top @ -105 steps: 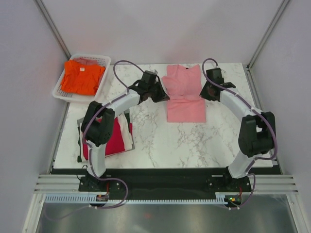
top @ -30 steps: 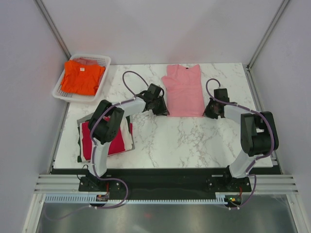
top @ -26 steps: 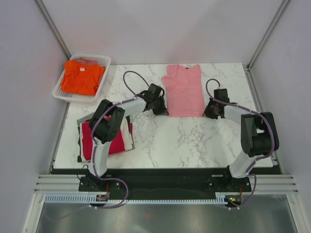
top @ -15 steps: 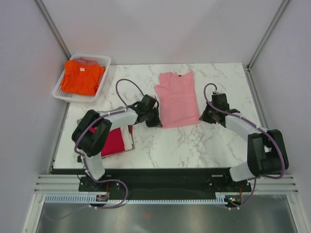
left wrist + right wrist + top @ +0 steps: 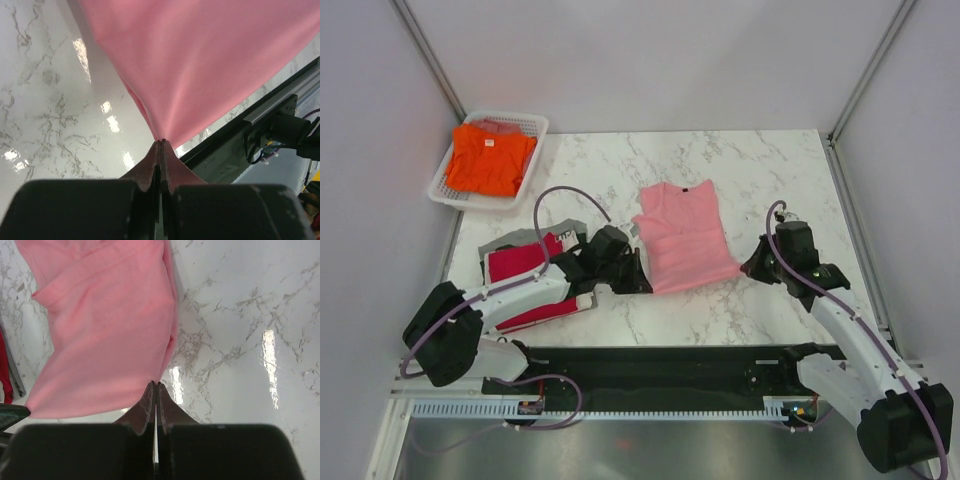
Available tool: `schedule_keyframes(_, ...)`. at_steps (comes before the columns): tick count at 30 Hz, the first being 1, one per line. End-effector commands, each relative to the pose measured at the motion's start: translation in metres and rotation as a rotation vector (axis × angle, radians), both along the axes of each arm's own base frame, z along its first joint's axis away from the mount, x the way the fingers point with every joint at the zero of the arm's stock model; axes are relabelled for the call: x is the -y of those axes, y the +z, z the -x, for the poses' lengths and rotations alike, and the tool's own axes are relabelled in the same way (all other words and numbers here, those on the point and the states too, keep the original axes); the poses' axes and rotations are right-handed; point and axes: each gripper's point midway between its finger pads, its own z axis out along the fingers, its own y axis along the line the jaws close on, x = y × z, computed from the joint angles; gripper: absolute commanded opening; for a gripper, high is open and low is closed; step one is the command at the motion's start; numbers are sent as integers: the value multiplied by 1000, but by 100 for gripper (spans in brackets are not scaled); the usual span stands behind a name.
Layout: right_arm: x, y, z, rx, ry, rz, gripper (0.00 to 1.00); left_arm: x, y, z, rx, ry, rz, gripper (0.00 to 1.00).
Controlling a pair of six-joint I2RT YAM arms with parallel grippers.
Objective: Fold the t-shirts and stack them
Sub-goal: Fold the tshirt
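Note:
The light pink t-shirt (image 5: 682, 235), its sides and sleeves folded in, lies mid-table with its collar away from me. My left gripper (image 5: 642, 283) is shut on its near left corner, and my right gripper (image 5: 751, 268) is shut on its near right corner. In the left wrist view the pink t-shirt (image 5: 200, 65) fans out from the pinched jaws of the left gripper (image 5: 161, 143). The right wrist view shows the same: the pink cloth (image 5: 105, 325) runs out of the shut right gripper (image 5: 155, 385). A folded stack with the crimson t-shirt (image 5: 525, 272) on top sits at the left.
A white mesh basket (image 5: 450, 195) at the far left corner holds the orange t-shirt (image 5: 488, 158). White and grey shirts show under the crimson one. The table's black near edge (image 5: 660, 350) lies just behind both grippers. A sliver of crimson cloth (image 5: 3, 371) shows at the right wrist view's left edge.
Both grippers have pulled the pink t-shirt from the far side toward the near edge. The left gripper shut on its corner about a second ago. Both arms have drawn back low.

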Motion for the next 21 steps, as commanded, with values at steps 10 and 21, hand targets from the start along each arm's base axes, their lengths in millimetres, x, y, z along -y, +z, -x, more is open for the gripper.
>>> schedule_keyframes(10,0,68,-58,85,-30,51,0,5,71,-34,58,28,111,2)
schedule_keyframes(21,-17,102,-146,129,-33,57,0,-4,81,-122,41,85,134,2)
